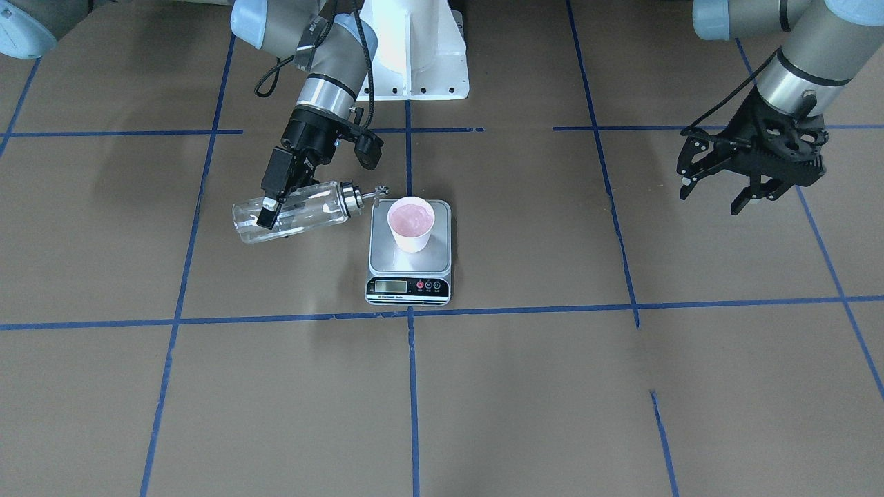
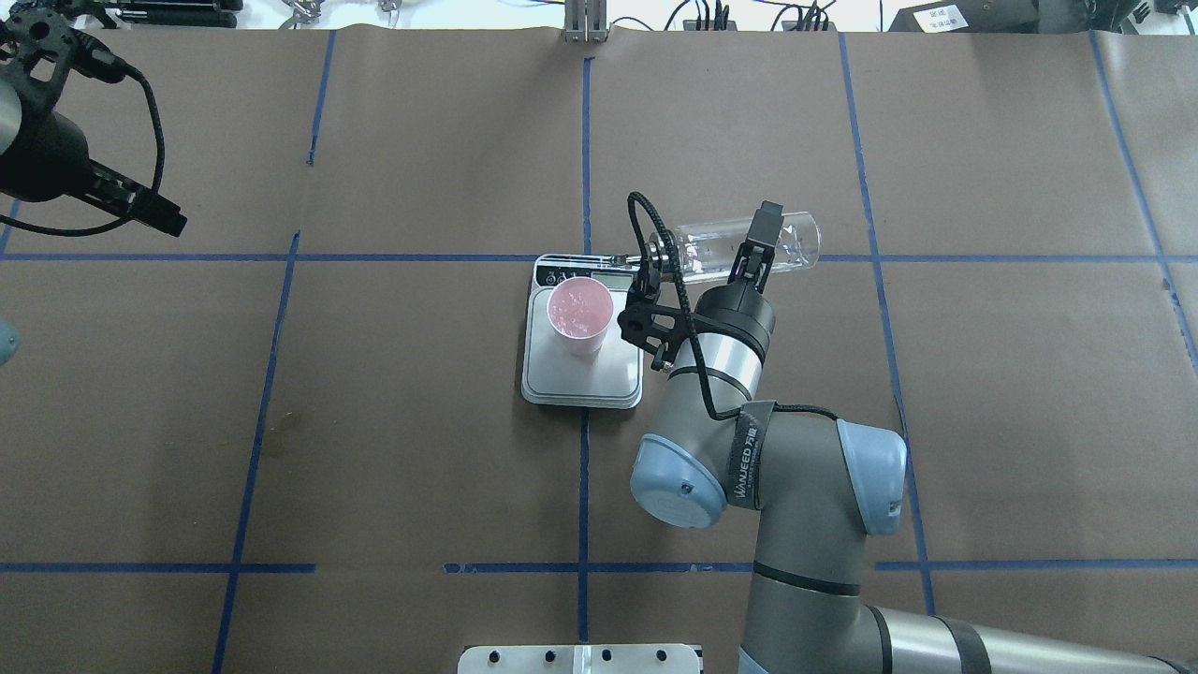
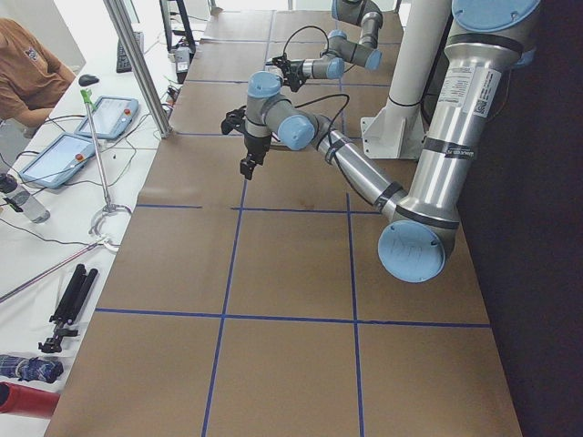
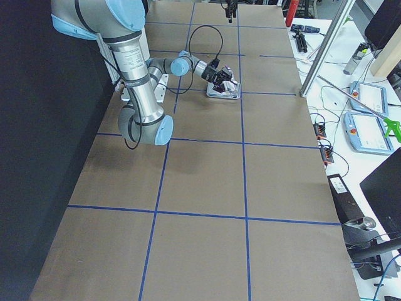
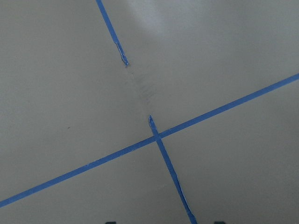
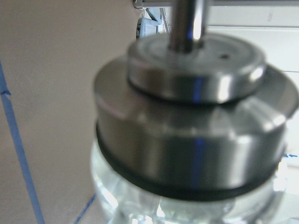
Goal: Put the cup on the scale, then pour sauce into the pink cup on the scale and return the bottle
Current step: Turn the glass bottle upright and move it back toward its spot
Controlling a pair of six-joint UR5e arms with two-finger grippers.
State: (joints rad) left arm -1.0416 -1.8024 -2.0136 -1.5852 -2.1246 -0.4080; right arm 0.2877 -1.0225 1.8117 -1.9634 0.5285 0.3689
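Cup (image 1: 411,223) seated upright on scale (image 1: 409,270), mid-desk (image 1: 525,386). Bottle (image 1: 293,210) held nearly horizontal, pinched by right claw (image 1: 271,207), spout just beside cup rim. Left claw (image 1: 718,188) spread, raised toward desk's left edge.

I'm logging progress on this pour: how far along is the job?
Done: the cup stands on the scale. In hand: the right gripper holds the bottle tipped nearly level, spout beside the cup's rim; no stream is visible. Left: finishing the pour and returning the bottle. The left gripper hangs open, apart.
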